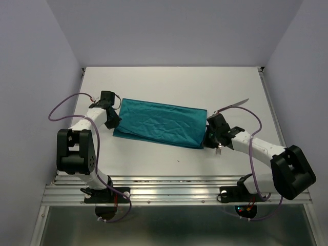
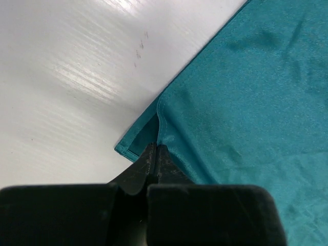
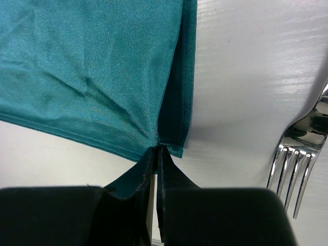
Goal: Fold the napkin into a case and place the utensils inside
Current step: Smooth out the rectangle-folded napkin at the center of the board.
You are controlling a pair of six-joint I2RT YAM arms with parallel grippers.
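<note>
The teal napkin (image 1: 160, 123) lies as a wide doubled rectangle in the middle of the table. My left gripper (image 1: 111, 123) is at its left end, shut on the napkin's near left corner; in the left wrist view the cloth (image 2: 246, 92) creases up into the closed tips of the gripper (image 2: 155, 148). My right gripper (image 1: 209, 137) is shut on the near right corner, where two layers of napkin (image 3: 92, 66) gather at the gripper's tips (image 3: 158, 149). The silver fork (image 3: 297, 159) lies just right of that corner, its tines (image 1: 218, 149) showing under the right arm. The knife (image 1: 236, 105) lies behind the right gripper.
The white table (image 1: 169, 82) is walled by pale panels on the left, back and right. A metal rail (image 1: 174, 187) runs along the near edge, carrying both arm bases. Purple cables loop beside each arm.
</note>
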